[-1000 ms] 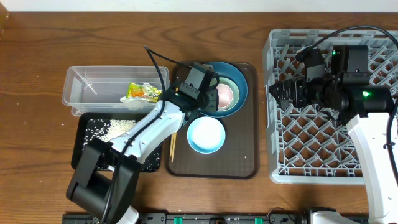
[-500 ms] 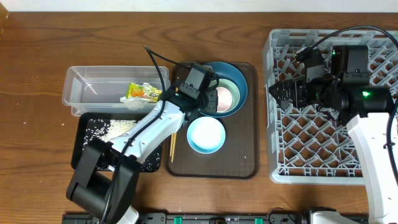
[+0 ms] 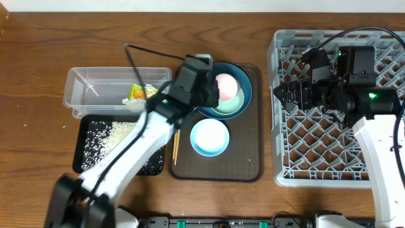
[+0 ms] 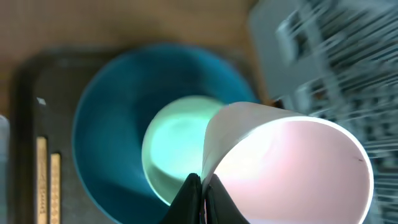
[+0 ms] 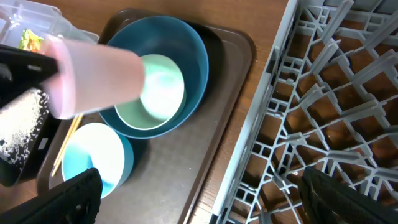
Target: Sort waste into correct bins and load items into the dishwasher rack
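Pink cup (image 4: 292,168): tilted, hanging over the pale green bowl (image 3: 231,101), which sits nested in the dark blue bowl (image 3: 245,87) at the far edge of the brown serving tray (image 3: 247,158).
Left tool (image 4: 202,196): clamped on the cup's rim. Both wrist views show that pinch; overhead, the arm covers it.
Right wrist view: one angle that catches the cup's outer wall.
Light blue bowl (image 3: 209,137): alone, toward the tray's near-left corner.
Chopsticks (image 3: 175,149): along the tray's left edge.
Right tool (image 3: 283,95): fingers wide apart and empty, over the rack's left edge.
Dishwasher rack (image 3: 329,145): at the bench's right end.
Bins: clear tub (image 3: 95,88) with the wrapper (image 3: 140,93), and black tray (image 3: 85,158) with rice (image 3: 117,133), at the bench's left.
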You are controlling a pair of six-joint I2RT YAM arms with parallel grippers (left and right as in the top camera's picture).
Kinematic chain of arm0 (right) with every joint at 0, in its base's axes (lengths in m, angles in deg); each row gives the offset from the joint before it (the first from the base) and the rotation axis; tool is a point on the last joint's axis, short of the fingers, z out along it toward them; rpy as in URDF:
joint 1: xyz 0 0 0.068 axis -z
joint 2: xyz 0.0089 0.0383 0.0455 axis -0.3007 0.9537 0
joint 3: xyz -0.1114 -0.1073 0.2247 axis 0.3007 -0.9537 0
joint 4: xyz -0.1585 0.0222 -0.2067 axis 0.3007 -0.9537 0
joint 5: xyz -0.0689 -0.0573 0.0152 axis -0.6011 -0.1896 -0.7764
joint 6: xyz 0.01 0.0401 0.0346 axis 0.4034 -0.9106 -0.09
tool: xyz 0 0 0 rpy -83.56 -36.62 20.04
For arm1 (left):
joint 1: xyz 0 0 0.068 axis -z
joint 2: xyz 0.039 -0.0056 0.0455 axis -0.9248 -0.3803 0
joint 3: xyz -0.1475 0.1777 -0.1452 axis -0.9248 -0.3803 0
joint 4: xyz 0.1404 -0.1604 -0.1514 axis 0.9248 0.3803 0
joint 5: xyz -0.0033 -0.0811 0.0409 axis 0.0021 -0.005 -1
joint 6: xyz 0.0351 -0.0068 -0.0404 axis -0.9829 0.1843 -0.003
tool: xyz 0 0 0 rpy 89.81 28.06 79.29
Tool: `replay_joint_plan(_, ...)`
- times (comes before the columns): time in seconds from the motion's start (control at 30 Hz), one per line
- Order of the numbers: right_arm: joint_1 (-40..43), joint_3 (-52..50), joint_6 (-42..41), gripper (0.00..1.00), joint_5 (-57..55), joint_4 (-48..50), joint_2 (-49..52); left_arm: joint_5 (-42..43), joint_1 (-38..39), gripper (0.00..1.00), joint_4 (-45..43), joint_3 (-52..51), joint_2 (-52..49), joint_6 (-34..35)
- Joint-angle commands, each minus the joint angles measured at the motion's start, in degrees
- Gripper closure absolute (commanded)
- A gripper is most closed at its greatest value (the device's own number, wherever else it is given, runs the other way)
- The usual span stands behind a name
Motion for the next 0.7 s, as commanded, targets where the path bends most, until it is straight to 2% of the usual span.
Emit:
replay_joint_plan(0.0, 0.0, 1.1, -0.7, 0.01, 0.1, 0.0, 0.1, 1.4, -1.6, 0.94, 1.1, 0.0, 4.3, -0.3)
replay_joint_plan(0.07, 0.0, 1.1, -0.9, 0.01, 0.3, 0.1, 0.1, 5.2, -3.1, 0.94, 2.1, 0.0, 6.1, -0.3)
replay_joint_plan(0.27, 0.0, 1.1, 0.5, 0.01, 9.0, 1.4, 0.1, 26.2, -10.6, 0.94, 2.7, 0.0, 7.4, 1.3)
replay_joint_plan(0.5, 0.0, 1.1, 21.2, 0.01, 41.2, 2.0, 0.1, 54.2, -20.6, 0.94, -0.9, 0.0, 5.6, 1.9)
replay_joint_plan(0.57, 0.0, 1.1, 24.2, 0.01, 44.6, 2.5, 0.1, 61.6, -22.7, 0.94, -3.5, 0.0, 5.2, 3.3)
replay_joint_plan(0.67, 0.0, 1.1, 24.3, 0.01, 44.7, 4.0, 0.1, 70.0, -24.5, 0.94, -7.8, 0.0, 5.1, 5.9)
